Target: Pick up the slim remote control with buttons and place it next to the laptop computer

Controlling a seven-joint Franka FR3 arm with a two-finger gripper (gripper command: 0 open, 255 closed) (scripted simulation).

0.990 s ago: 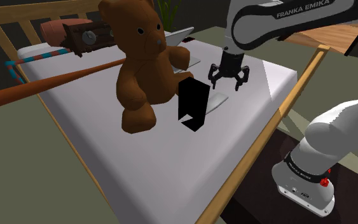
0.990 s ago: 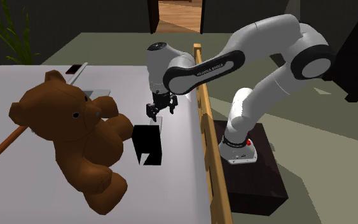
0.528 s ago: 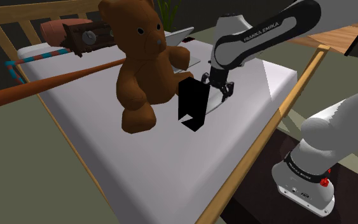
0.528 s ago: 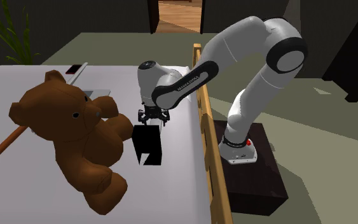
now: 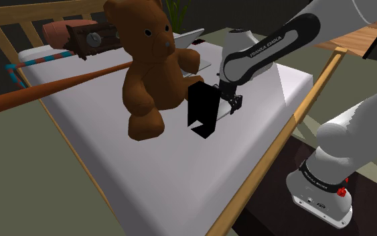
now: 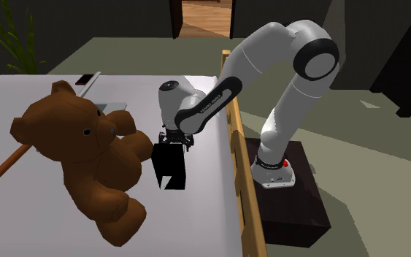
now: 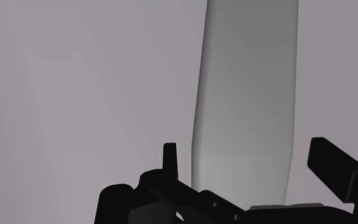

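Gripper [image 7: 247, 154]: fingers [image 7: 170, 159] stand apart, one on each side of the remote [image 7: 246, 95]; neither finger touches it, and nothing is clamped.

Remote: a plain pale grey slab lying flat on the white bed [image 5: 153, 174], directly under the gripper; its long axis runs straight out from between the fingers, crosswise to the gap between them, with a slight lean; which end is the front cannot be told.

Surroundings: in the shoulder view the gripper [image 5: 232, 107] sits low at the bed surface, just beside a black block [image 5: 203, 107]; the teddy bear [image 5: 150, 67] sits to the left of that block, near the gripper; the laptop [image 5: 191, 36] stands behind the bear, well apart from the gripper and the remote.

Change: one second ago the gripper hung clear above the remote; half a second ago it was lower, close by the block; now it is down at the remote, and in the second exterior view the gripper [image 6: 173, 140] meets the block's top edge; the remote, block, bear and laptop keep their places.
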